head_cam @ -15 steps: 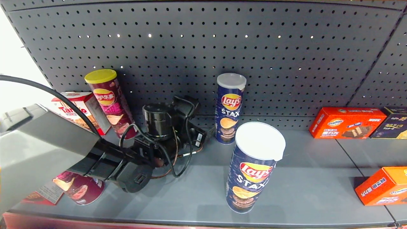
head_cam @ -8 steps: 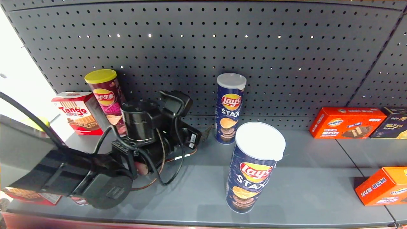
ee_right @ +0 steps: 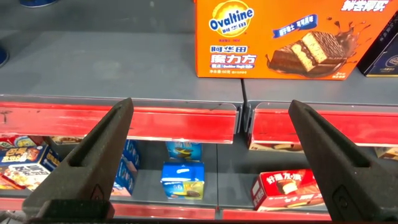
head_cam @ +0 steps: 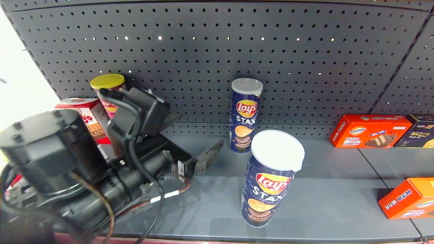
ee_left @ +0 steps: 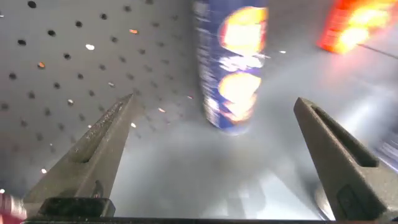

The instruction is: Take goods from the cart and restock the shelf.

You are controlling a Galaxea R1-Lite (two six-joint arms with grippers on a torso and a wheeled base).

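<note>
Drawn back from the pegboard (head_cam: 271, 51) over the last second, the left arm now sits low at about eight o'clock in the head view. The left gripper (head_cam: 190, 139) has come clear of the cans. Its jaws are spread wide with nothing between them, which reads as a release already made and an arm on its way out. The wrist view agrees: the same left gripper (ee_left: 214, 106) looks across bare shelf (head_cam: 339, 176) at the rear blue can (ee_left: 233, 68), well apart from both fingers.

That rear blue can (head_cam: 245, 115) stands upright against the back panel. The front blue can (head_cam: 271, 179) stands upright at about five o'clock from it, near the shelf's front edge. They form a front-and-back file, as stock is usually faced. A maroon can (head_cam: 108, 81) with a yellow lid and a wafer box (head_cam: 79, 108) stand at about nine o'clock, partly behind the arm.

The right gripper (ee_right: 211, 106) is also wide open and empty. It hangs before the red price rail (ee_right: 180, 118) with an orange box (ee_right: 273, 37) beyond, probably parked out of the way. The next step is likely a return to the cart.
</note>
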